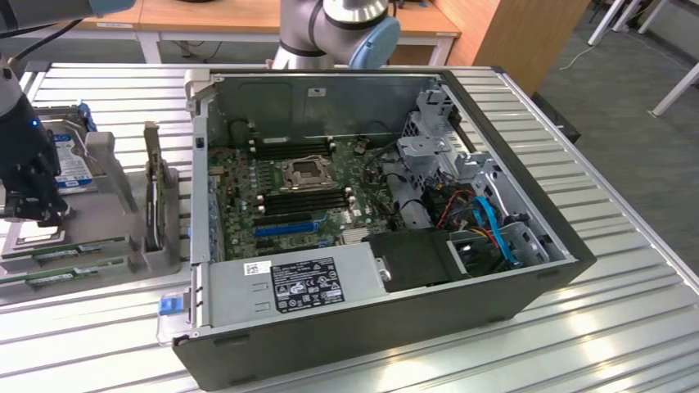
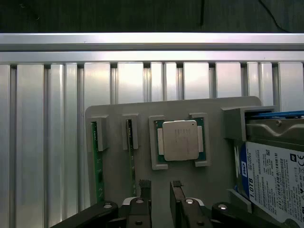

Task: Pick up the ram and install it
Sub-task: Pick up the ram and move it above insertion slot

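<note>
Two green ram sticks (image 2: 99, 166) (image 2: 131, 156) stand on edge in slots of a grey parts tray (image 2: 213, 180). In the exterior view they lie at the tray's near end (image 1: 60, 252), at that view's left. My gripper (image 2: 160, 186) hangs just above the tray, open, with nothing between its fingers (image 2: 145, 186). It sits beside the nearer ram stick, between that stick and the CPU chip. From outside, the gripper (image 1: 42, 217) is low over the tray. The open computer case (image 1: 525, 278) holds the motherboard with black memory slots (image 1: 306, 201).
A silver CPU chip (image 2: 178, 140) sits in a tray pocket and a hard drive (image 2: 275, 175) lies beside it. An expansion card (image 1: 153, 192) stands upright in the tray, at its end next to the case. The power supply (image 1: 295, 282) fills the case's near corner. The table edge (image 2: 152, 40) runs past the tray.
</note>
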`<action>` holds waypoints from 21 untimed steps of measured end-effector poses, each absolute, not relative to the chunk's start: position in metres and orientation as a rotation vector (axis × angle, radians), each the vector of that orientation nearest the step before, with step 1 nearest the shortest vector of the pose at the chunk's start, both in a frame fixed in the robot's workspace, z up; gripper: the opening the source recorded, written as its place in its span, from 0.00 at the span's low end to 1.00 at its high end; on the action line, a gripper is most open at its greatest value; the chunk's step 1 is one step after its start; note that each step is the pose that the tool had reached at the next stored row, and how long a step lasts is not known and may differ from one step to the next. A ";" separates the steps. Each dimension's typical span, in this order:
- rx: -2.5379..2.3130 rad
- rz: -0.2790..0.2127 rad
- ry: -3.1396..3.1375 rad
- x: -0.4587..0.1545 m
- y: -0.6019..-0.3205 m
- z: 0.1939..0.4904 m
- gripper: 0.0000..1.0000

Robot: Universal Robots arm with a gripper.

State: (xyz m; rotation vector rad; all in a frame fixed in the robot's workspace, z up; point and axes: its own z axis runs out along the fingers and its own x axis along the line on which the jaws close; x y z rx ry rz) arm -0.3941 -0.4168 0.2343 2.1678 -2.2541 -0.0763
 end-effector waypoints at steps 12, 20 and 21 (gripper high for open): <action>2.168 -0.076 -2.254 -0.394 -0.418 0.234 0.30; 2.168 -0.076 -2.254 -0.395 -0.427 0.234 0.30; 2.168 -0.076 -2.254 -0.395 -0.429 0.234 0.30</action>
